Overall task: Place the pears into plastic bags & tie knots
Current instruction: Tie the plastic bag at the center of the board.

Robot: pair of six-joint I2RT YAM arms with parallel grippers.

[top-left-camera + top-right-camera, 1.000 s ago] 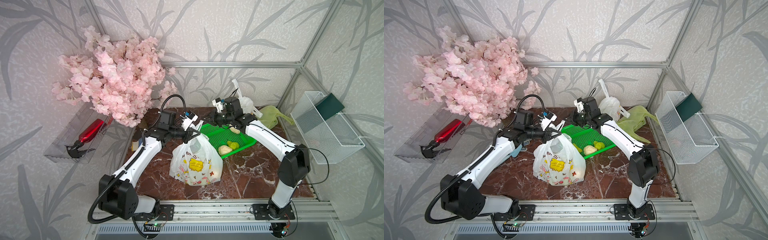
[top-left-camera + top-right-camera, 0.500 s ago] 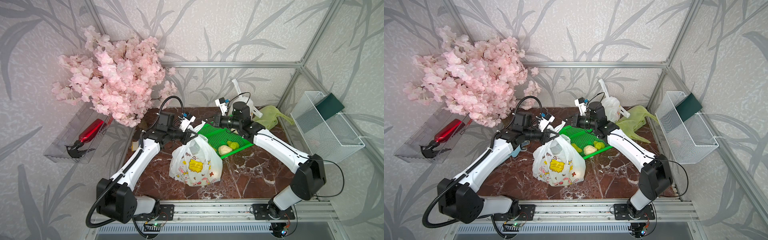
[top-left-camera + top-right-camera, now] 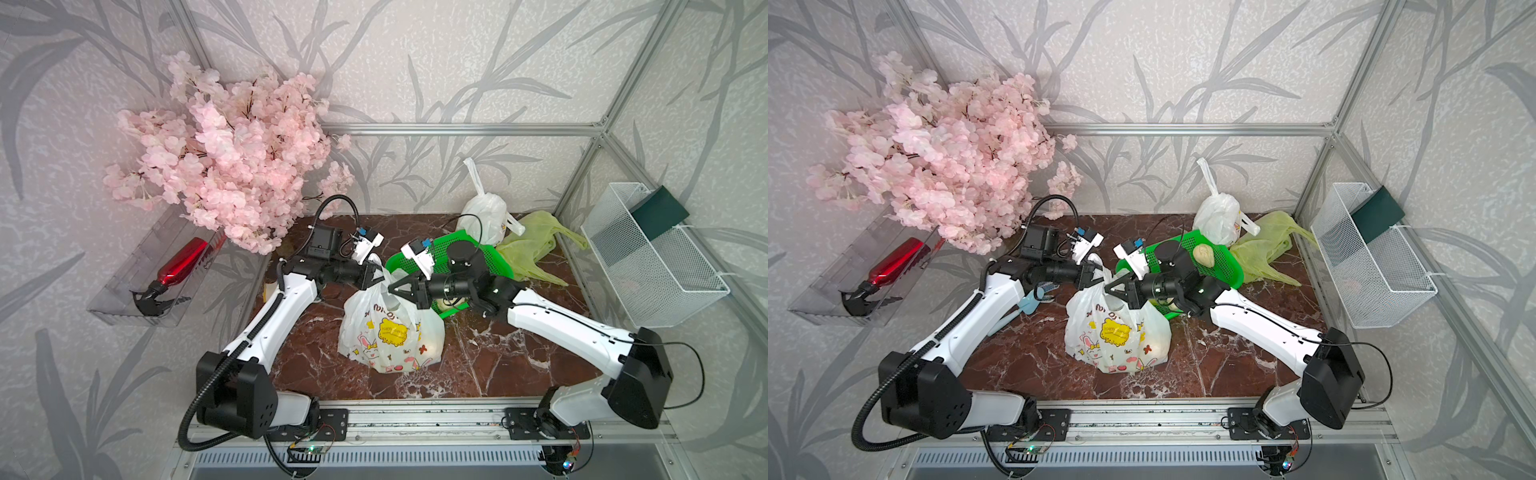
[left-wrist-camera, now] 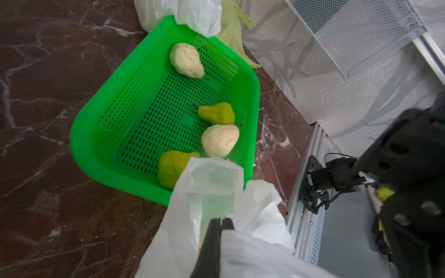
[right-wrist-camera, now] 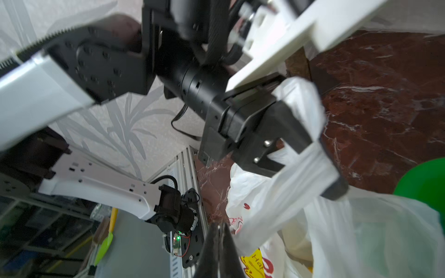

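Our left gripper [image 3: 375, 275] is clamped tight on a handle [image 5: 301, 178] of the thin, crinkly printed bag [image 3: 390, 332], which sits mid-table against the green mesh basket [image 4: 96, 125]. Our right gripper [image 3: 392, 289] is closed at the bag's mouth; we cannot tell if it pinches plastic. Four bumpy pears [image 4: 186, 60] lie in the basket. The marble table [image 3: 316, 365] is open in front of the bag

left gripper [image 5: 333, 189] pinches a stretched handle [image 5: 289, 190] of the printed bag [image 5: 349, 240] beside the closed right gripper [image 5: 218, 243].

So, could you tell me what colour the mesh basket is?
The basket is bright green, clearest in the left wrist view.
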